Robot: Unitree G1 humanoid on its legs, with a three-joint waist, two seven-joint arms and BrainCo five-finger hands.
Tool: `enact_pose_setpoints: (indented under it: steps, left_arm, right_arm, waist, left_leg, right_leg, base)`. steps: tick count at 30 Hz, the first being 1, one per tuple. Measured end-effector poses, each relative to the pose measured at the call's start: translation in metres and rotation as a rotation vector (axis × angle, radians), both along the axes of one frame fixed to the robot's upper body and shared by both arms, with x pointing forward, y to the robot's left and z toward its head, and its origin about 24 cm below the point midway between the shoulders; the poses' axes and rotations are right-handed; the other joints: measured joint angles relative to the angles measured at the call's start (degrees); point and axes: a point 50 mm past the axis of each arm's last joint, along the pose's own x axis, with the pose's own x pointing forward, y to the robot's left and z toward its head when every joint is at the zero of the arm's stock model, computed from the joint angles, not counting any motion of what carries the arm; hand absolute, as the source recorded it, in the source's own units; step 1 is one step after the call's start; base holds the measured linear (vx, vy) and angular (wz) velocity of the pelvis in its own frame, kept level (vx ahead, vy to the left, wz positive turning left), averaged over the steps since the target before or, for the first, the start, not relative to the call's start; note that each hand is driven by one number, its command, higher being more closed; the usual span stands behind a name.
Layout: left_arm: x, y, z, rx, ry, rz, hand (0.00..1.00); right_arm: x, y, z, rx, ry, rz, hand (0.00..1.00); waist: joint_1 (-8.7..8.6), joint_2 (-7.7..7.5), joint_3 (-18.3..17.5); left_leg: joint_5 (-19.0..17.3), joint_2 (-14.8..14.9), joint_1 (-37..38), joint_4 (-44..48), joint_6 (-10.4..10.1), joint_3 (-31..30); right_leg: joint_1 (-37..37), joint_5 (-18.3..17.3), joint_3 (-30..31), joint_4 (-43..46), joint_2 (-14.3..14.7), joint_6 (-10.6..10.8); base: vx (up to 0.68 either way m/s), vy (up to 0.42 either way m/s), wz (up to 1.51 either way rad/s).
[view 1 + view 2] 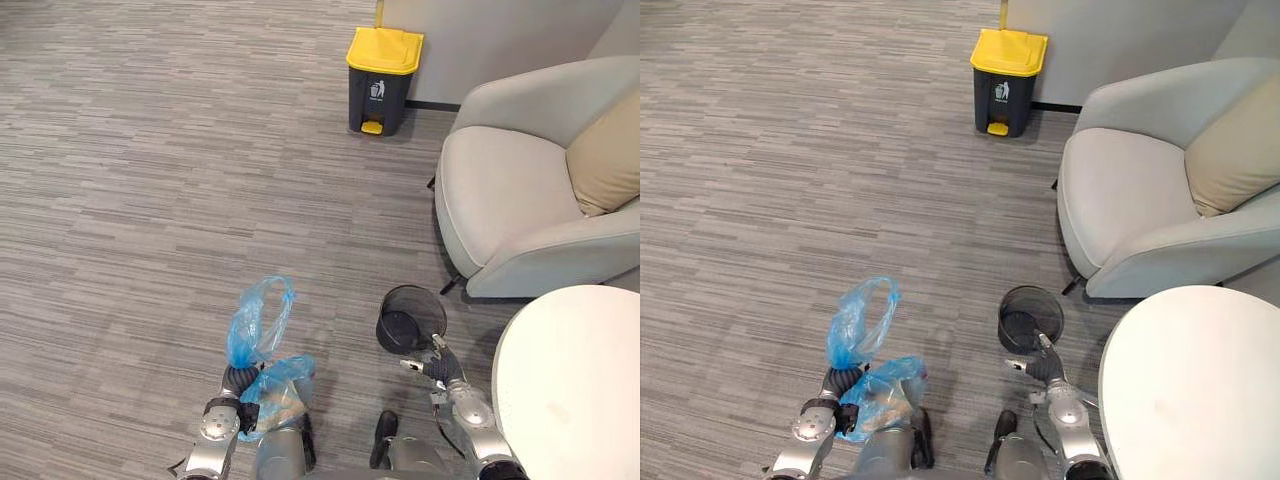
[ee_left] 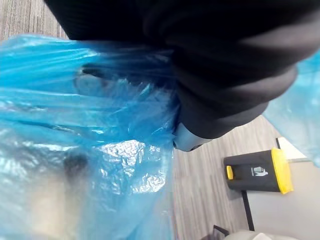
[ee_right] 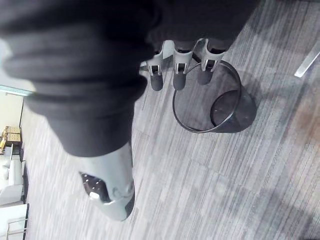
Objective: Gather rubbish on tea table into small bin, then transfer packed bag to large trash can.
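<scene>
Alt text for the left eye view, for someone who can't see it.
The left robot hand holds a blue plastic bag above grey carpet, while the open right robot hand hangs by a small black mesh bin. A yellow-lidded trash can stands by the wall beside a grey armchair; a round white table is at the lower right.

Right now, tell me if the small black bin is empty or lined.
Empty, unlined: the black bin shows bare mesh inside. The blue plastic bag is out, in the left hand.

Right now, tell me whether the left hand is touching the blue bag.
Touching. The left eye view shows the left hand closed on the blue bag, with plastic bunched in its grasp.
</scene>
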Motion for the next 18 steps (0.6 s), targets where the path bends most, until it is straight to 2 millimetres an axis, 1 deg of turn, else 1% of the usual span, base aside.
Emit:
enact_pose_setpoints:
  steps: [1,4,6,8,9,10,11,12,13,14,15,16,17,18]
  left_arm:
    - [-0.001,0.001,-0.001,0.005,0.006,0.000,1.00]
    - [-0.004,0.002,-0.003,0.012,0.022,0.000,1.00]
    - [-0.005,0.003,-0.004,0.014,0.026,0.005,1.00]
    - [-0.010,0.006,-0.006,0.017,0.039,0.014,1.00]
    - [-0.011,0.006,-0.006,0.017,0.043,0.015,1.00]
    - [-0.015,0.007,-0.008,0.017,0.054,0.018,1.00]
    - [-0.016,0.007,-0.008,0.017,0.054,0.019,1.00]
    - [-0.015,0.008,-0.007,0.021,0.048,0.019,1.00]
    - [-0.017,0.011,-0.007,0.032,0.054,0.018,1.00]
    - [-0.017,0.014,-0.007,0.040,0.053,0.018,1.00]
    - [-0.015,0.016,-0.005,0.047,0.049,0.020,1.00]
    - [-0.012,0.021,-0.003,0.058,0.043,0.023,1.00]
    - [-0.011,0.021,-0.003,0.059,0.041,0.023,1.00]
    - [-0.009,0.020,-0.003,0.057,0.041,0.021,1.00]
  right_arm:
    - [-0.001,0.000,-0.001,0.000,0.004,0.000,0.00]
    - [-0.001,0.000,-0.002,0.000,0.010,-0.001,0.00]
    - [-0.002,0.000,-0.003,0.000,0.015,-0.002,0.00]
    - [-0.007,-0.001,-0.008,0.001,0.048,-0.004,0.00]
    - [-0.009,-0.001,-0.010,0.000,0.062,-0.006,0.00]
    - [-0.011,-0.001,-0.011,-0.001,0.073,-0.007,0.00]
    - [-0.011,-0.001,-0.011,-0.001,0.074,-0.007,0.00]
    - [-0.011,0.000,-0.012,0.001,0.076,-0.005,0.00]
    - [-0.014,0.001,-0.014,0.009,0.086,-0.006,0.00]
    - [-0.015,0.003,-0.015,0.013,0.091,-0.007,0.00]
    - [-0.016,0.005,-0.015,0.017,0.092,0.000,0.00]
    - [-0.015,0.004,-0.015,0.015,0.094,-0.001,0.00]
    - [-0.016,0.003,-0.016,0.011,0.099,-0.002,0.00]
    - [-0.017,-0.001,-0.017,0.000,0.108,-0.004,0.00]
  waist:
    - [0.02,-0.12,-0.1]
    - [0.09,-0.31,-0.2]
    - [0.01,-0.32,-0.7]
    - [-0.18,-0.96,-0.6]
    - [-0.20,-1.19,-0.8]
    - [-0.32,-1.84,-0.9]
    - [-0.38,-1.90,-0.8]
    - [-1.37,-2.09,-0.8]
    - [-2.29,-1.77,-0.5]
    - [-2.37,-1.67,-0.4]
    - [-2.45,-2.47,-0.7]
    - [-2.97,-3.04,-0.6]
    - [-3.05,-3.25,-0.5]
    - [-3.15,-3.23,-0.4]
  left_leg:
    - [-0.4,0.0,-0.2,0.6,0.5,0.1]
    - [-1.8,0.2,-1.3,2.2,0.7,0.5]
    - [-3.8,0.2,-2.7,5.1,1.2,0.9]
    - [-7.1,-0.4,-2.8,9.0,2.2,1.2]
    - [-8.1,-1.0,-2.4,9.6,2.2,1.0]
    - [-9.9,-2.5,-1.1,10.0,3.4,0.7]
    - [-10.1,-2.8,-0.8,9.9,3.6,0.5]
    - [-10.6,-3.8,0.7,9.8,4.5,-0.8]
    - [-11.0,-3.9,2.0,9.7,5.2,-2.6]
    - [-11.3,-3.8,2.6,9.3,5.2,-3.2]
    - [-11.7,-3.8,3.7,8.6,5.0,-4.3]
    - [-11.6,-3.7,5.0,7.7,4.7,-5.5]
    - [-11.6,-3.7,6.0,7.0,4.5,-5.9]
    - [-11.8,-3.6,8.2,5.5,3.8,-6.9]
  right_leg:
    - [0.0,0.0,0.4,-0.1,0.0,0.0]
    - [-0.6,-0.3,1.1,0.3,0.0,0.3]
    - [-3.1,-2.9,1.9,4.3,-0.8,1.4]
    - [-5.3,-7.4,3.3,13.1,-3.1,2.5]
    - [-5.5,-8.1,3.6,15.1,-3.8,2.4]
    - [-6.5,-9.4,5.1,20.7,-5.8,2.7]
    - [-7.2,-9.4,5.7,22.2,-6.2,2.7]
    - [-10.7,-7.6,8.2,31.3,-7.0,1.3]
    - [-13.3,-9.2,10.0,36.1,-6.2,2.4]
    - [-14.0,-10.5,10.3,35.8,-5.2,2.4]
    - [-15.3,-11.2,10.2,32.9,-3.4,1.6]
    - [-16.3,-10.9,8.9,28.9,-1.7,1.2]
    - [-16.9,-10.7,7.9,26.6,-0.9,1.0]
    - [-17.3,-9.4,6.1,21.1,0.5,-0.2]
  base:
    - [-0.02,0.074,-0.06]
    - [-0.02,0.051,-0.13]
    - [0.06,0.090,-0.12]
    - [0.10,0.104,-0.05]
    - [0.18,0.099,0.10]
    - [0.14,0.064,0.14]
    - [0.20,0.107,0.32]
    - [0.22,0.072,0.52]
    - [0.28,0.074,0.57]
    - [0.32,0.003,0.58]
    - [0.38,-0.089,0.55]
    - [0.39,-0.115,0.59]
    - [0.35,-0.119,0.57]
    - [0.33,-0.105,0.57]
